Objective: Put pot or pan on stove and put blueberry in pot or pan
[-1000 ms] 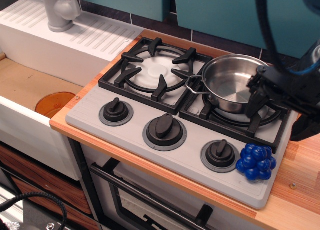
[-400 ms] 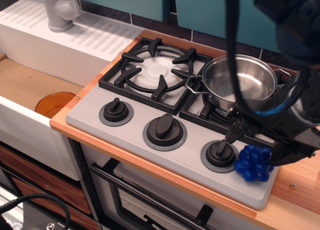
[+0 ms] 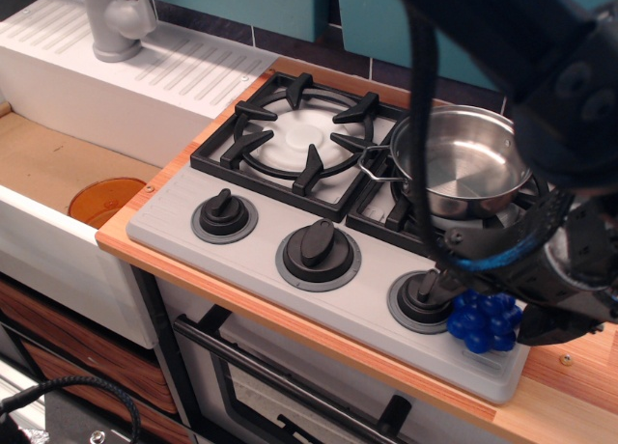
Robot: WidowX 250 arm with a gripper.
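The shiny steel pot (image 3: 462, 164) stands on the right burner of the grey stove (image 3: 290, 208), its wire handle pointing left. The blue blueberry cluster (image 3: 481, 326) lies on the stove's front right corner, beside the right knob (image 3: 421, 297). My gripper (image 3: 490, 307) has come down over the blueberry. One dark finger (image 3: 440, 282) stands left of it and the other sits at its right side. The jaws look open around the berry, whose top is partly hidden by the gripper body.
An orange bowl (image 3: 106, 201) sits in the sink at the left. A grey tap (image 3: 116, 19) stands at the back left. The left burner grate (image 3: 294, 140) carries nothing. The wooden counter edge (image 3: 570, 386) runs along the right of the stove.
My gripper moved from beside the pot forward and down to the front right corner, over the blueberry. The blueberry has shifted slightly left. The pot has stayed on the right burner.
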